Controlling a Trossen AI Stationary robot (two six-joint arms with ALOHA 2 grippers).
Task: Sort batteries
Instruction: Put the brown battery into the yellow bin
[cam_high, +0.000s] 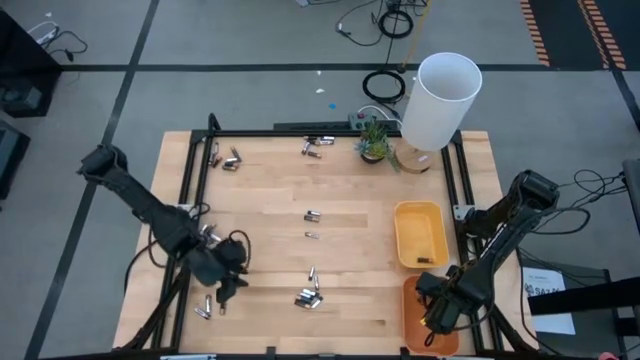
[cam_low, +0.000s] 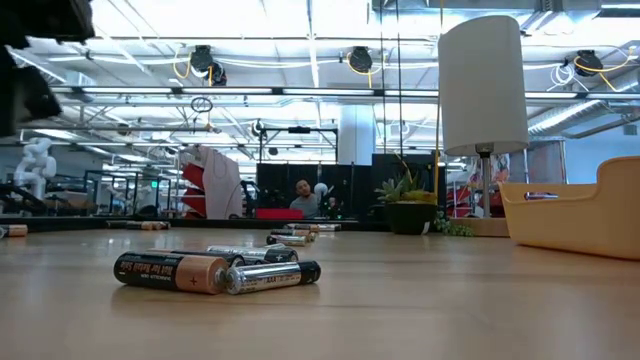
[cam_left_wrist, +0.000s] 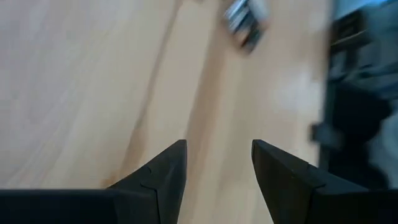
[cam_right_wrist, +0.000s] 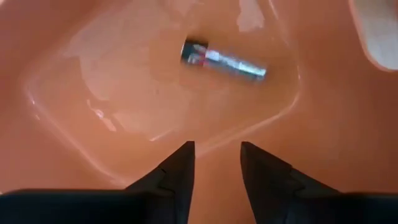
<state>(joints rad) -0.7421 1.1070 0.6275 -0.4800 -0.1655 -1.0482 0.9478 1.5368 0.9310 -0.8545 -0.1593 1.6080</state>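
Our right tool hangs over the orange tray, its fingers parted and pinching nothing; one silvery battery lies loose on the tray floor below, so we judge this drop finished. The yellow tray sits just beyond. Our left tool hovers above bare table, fingers spread and empty, near a small cluster of batteries. More batteries lie scattered mid-table. Next we need to lift the right arm clear and settle on another cell.
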